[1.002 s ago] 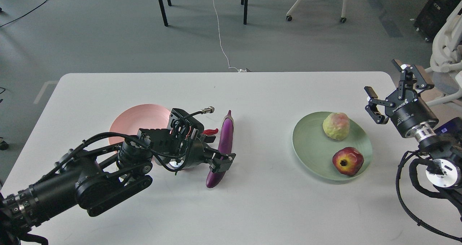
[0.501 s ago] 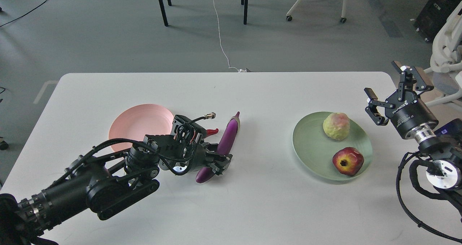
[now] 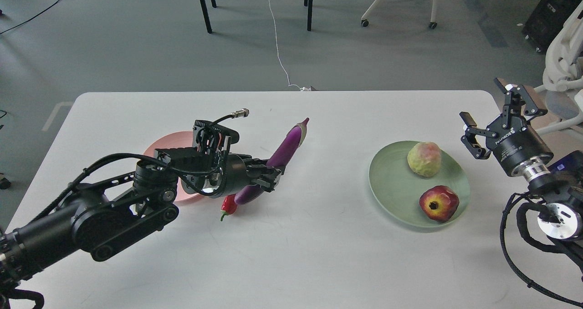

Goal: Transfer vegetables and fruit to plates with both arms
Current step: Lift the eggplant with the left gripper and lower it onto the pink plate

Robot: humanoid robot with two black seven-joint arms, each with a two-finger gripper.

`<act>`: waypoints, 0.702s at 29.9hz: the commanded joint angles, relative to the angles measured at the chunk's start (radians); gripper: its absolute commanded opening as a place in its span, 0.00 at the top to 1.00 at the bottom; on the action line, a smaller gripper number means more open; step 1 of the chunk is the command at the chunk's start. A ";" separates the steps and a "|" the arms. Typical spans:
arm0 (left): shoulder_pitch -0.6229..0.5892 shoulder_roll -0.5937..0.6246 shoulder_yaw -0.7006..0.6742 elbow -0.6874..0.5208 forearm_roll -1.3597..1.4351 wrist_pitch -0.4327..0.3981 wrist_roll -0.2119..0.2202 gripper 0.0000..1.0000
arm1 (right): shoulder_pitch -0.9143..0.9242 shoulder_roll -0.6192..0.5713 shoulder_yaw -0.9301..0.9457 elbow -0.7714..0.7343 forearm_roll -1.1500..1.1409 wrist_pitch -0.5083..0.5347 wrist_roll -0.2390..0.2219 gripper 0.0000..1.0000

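In the head view, the left gripper (image 3: 268, 178) clenches the long glossy purple eggplant (image 3: 278, 159) around its middle, tilted above the white table (image 3: 319, 263) just right of the round pale pink plate (image 3: 168, 147), so it should be carried level over that bare-looking plate, past the curved red chili pepper (image 3: 229, 205), while the released right gripper (image 3: 494, 113) hovers by the pale mint green plate (image 3: 391, 186) holding the dark red pomegranate (image 3: 438, 203) and bumpy green-yellow fruit (image 3: 424, 159).

The only lettering stands on the black cylindrical body of the right tool (image 3: 501, 118), at the far right of the scene: a short white brand mark, seen upside down and too small to read with certainty, with tiny characters beside it. Nothing else carries legible text.
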 commanded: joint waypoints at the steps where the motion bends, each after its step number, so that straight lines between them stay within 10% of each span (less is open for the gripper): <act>1: 0.000 0.153 -0.006 0.012 -0.050 0.000 -0.062 0.81 | 0.000 0.003 0.000 0.001 -0.002 0.000 0.000 0.01; 10: 0.081 0.296 0.000 0.145 -0.064 0.092 -0.155 0.67 | 0.000 0.017 0.000 0.001 -0.004 0.000 0.000 0.01; 15: 0.097 0.296 0.000 0.167 -0.064 0.095 -0.163 0.18 | 0.000 0.017 0.000 0.002 -0.004 0.000 0.000 0.01; 21: 0.094 0.296 0.000 0.166 -0.059 0.130 -0.163 0.02 | 0.000 0.018 0.000 0.004 -0.004 0.000 0.000 0.01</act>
